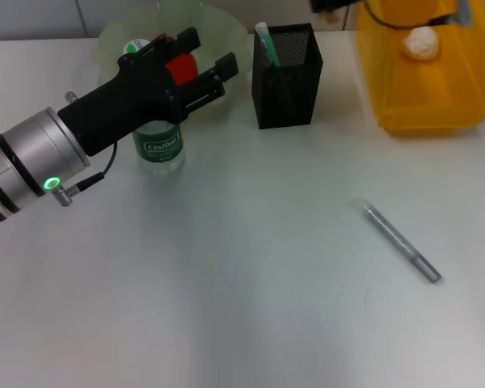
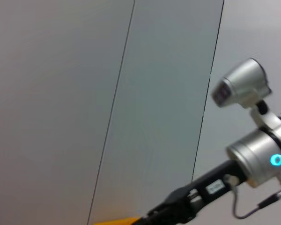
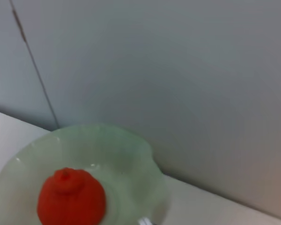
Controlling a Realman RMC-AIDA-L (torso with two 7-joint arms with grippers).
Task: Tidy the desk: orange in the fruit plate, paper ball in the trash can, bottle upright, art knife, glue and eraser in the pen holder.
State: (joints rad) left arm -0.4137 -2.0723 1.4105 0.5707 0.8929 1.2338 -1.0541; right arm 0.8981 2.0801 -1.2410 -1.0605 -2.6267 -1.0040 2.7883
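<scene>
The bottle stands upright on the desk, in front of the fruit plate. My left gripper reaches past the bottle toward the fruit plate, open, with nothing between its fingers. The orange lies in the fruit plate. The paper ball rests inside the trash can. A white and green stick, probably the glue, stands in the pen holder. The grey art knife lies on the desk at the right. The eraser is out of view. Only a dark bit of my right gripper shows, at the back edge.
The fruit plate, pen holder and trash can stand in a row along the back of the desk. The left wrist view shows my right arm before a grey wall.
</scene>
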